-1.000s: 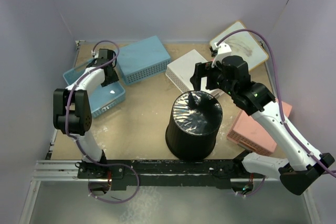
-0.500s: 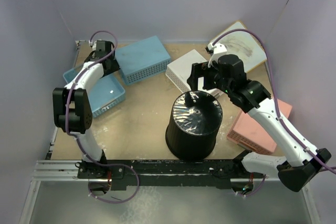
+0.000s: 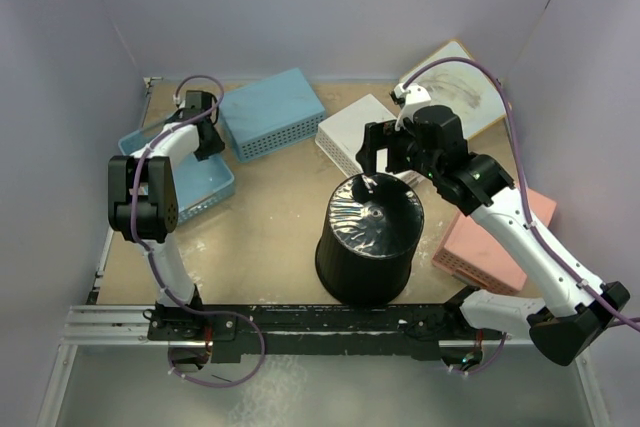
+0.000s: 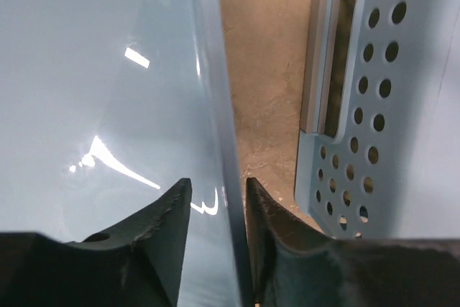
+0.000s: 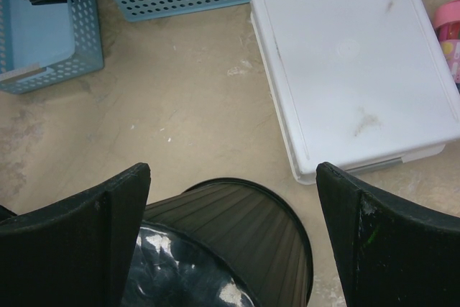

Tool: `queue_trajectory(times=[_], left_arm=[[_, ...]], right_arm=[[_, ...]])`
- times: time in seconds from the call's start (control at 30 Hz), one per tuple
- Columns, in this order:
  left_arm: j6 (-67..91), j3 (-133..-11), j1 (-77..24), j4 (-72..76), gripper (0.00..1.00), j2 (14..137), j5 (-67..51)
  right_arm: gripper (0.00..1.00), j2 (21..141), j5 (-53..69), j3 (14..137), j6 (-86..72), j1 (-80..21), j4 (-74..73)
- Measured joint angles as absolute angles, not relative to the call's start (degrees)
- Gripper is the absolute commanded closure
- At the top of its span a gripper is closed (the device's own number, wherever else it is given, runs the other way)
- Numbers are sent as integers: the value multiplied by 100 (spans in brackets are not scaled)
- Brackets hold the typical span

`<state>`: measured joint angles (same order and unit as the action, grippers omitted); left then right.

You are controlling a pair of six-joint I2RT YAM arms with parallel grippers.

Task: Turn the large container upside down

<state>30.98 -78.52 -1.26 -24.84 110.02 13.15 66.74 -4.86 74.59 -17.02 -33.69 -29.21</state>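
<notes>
Surface: sandy tabletop (image 3: 270, 217), pale walls around it, baskets along the far side.
Large container (image 3: 370, 232): stood near centre on its mouth, glossy base up. By my reading the task looked still under way.
Right gripper (image 5: 231, 239): jaws spread wide and holding nothing; hovered over the container's far edge, with the white basket (image 5: 352, 62) just beyond.
Left gripper (image 4: 214, 242): far left, fingers astride the wall of the open blue basket (image 4: 215, 70) — pinching or merely straddling, could not tell.
Risk 1: a drop by the right arm could land a finger on the base and tip or shove the container.
Risk 2: a sideways move by the left arm could drag the basket.
</notes>
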Motion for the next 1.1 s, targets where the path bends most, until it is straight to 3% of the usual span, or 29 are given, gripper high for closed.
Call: queue_trajectory(times=[0.17,0.43,0.63,0.9,1.1], left_arm=[[3186,-7830,-126,-2534,100,10934,1153],[3385,-7782,-123,-2770,100,9760,489],[3684,-7336,-117,-2449,100,8407,-864],[5113,-5529,-134,-832,100,7566,-3098],[6233,-4689,-370,207,100,6938,-3723]], right_arm=[[0,6674,-486,7456,-1726,-3369,-2919],[0,6657,-451,7352,-1756,-3369,-2825],[0,6661,-349,7262,-1835,-3369,-2644],[0,6720,-338,7262,-1887,-3369,-2574],[0,6720,-329,7262,-1890,-3369,-2556]])
